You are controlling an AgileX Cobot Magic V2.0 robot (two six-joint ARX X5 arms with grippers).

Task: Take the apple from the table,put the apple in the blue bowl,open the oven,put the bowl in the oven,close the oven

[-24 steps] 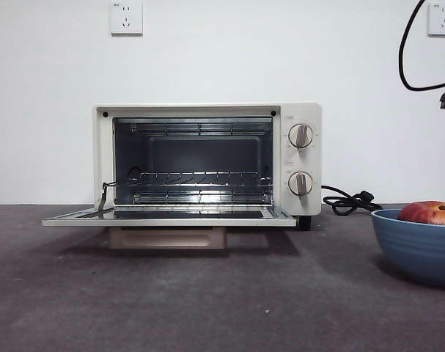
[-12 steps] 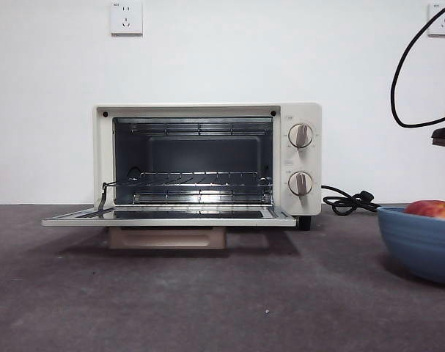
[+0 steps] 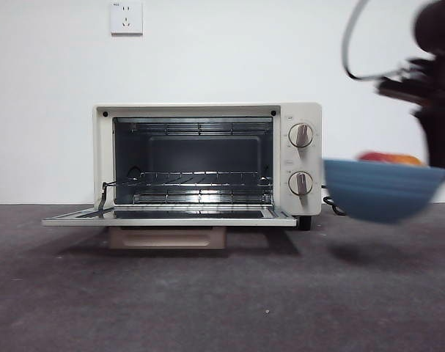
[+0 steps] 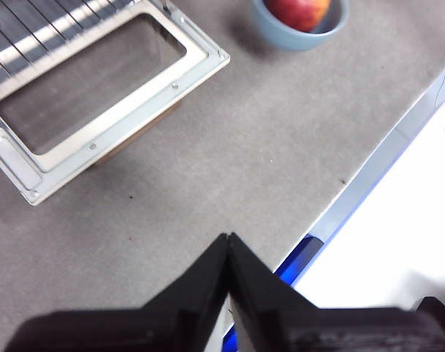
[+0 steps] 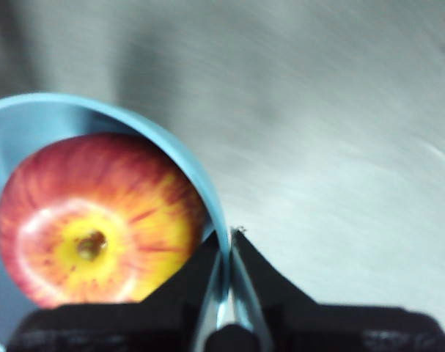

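The blue bowl (image 3: 380, 189) hangs in the air to the right of the oven (image 3: 207, 158), its shadow on the table (image 3: 222, 293) below. The red apple (image 3: 389, 158) lies inside it and fills much of the right wrist view (image 5: 97, 220). My right gripper (image 5: 226, 253) is shut on the blue bowl's rim (image 5: 207, 198), one jaw inside and one outside; in the front view it is the dark blur (image 3: 435, 95) at the upper right. The oven door (image 3: 171, 215) lies open and flat. My left gripper (image 4: 228, 246) is shut and empty, high over the table's front edge.
A wire rack (image 3: 193, 178) sits inside the oven cavity. The oven's black power cord (image 3: 332, 207) lies behind the bowl. From the left wrist, the open door frame (image 4: 97, 103) and the bowl (image 4: 299, 26) show, and a white surface (image 4: 398, 249) beyond the table edge.
The bowl with the apple has risen off the table and swung left towards the oven. The right arm has come further into the front view.
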